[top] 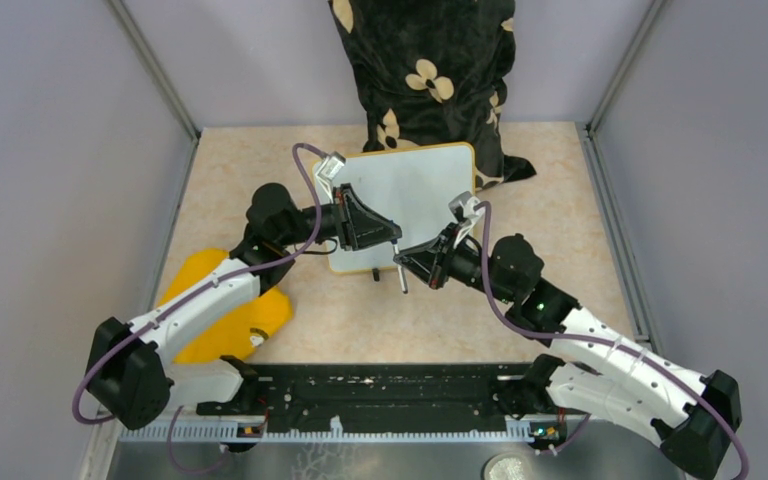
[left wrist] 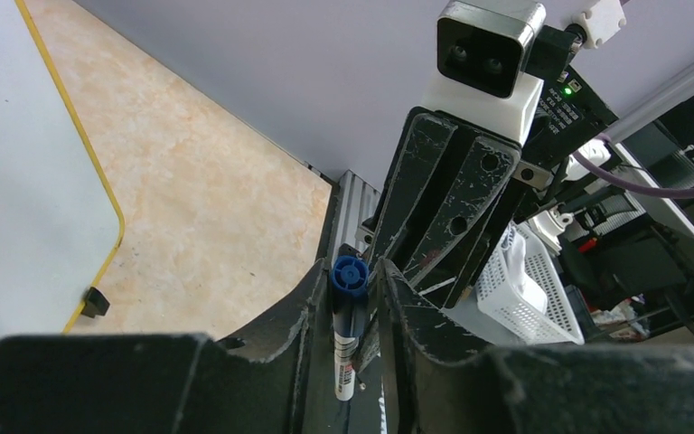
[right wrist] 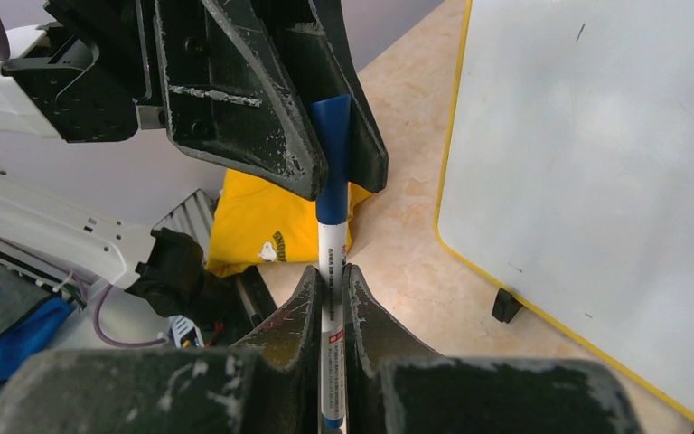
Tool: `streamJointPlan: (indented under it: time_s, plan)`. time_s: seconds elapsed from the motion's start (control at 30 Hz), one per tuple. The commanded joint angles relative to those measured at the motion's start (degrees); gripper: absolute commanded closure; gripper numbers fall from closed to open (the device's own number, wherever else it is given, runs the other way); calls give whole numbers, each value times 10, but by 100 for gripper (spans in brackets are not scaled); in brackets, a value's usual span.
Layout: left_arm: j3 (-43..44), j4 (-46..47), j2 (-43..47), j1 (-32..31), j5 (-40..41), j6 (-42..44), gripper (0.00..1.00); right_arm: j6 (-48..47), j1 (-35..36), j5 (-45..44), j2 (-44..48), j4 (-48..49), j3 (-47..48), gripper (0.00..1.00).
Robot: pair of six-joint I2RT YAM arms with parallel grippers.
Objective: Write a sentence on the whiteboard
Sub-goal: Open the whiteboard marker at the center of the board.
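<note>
Left pincer [right wrist: 343, 181] around marker [right wrist: 332, 262] cap: clear from right wrist, not top

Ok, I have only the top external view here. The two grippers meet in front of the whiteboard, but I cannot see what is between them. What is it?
Observer: A marker. In the right wrist view the right gripper is shut on its white body.
Operator: And what does the left gripper do?
Observer: In the left wrist view the left gripper has its fingers part open on both sides of the blue cap.
Operator: Is the cap off already?
Observer: No. The right wrist view shows the blue cap seated on the marker, with no gap between them.
</note>
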State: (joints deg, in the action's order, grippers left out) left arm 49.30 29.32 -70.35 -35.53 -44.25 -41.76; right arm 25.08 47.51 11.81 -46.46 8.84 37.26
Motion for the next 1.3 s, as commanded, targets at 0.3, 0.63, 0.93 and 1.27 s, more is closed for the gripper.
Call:
streamJointPlan:
  time_s: [0.3,0.63,0.93,1.27]
  plan:
    - [-8,39,-4,-4,-38,-14,80,6,6,1,-6,49,30,100]
    - [-32,77,16,-4,-24,-37,100,58,6,11,-7,64,33,72]
    - [-43,110,58,-3,0,-64,100,147,3,85,-34,132,35,43]
    - [-66,123,93,-3,6,-70,100,245,-14,146,-55,268,3,51]
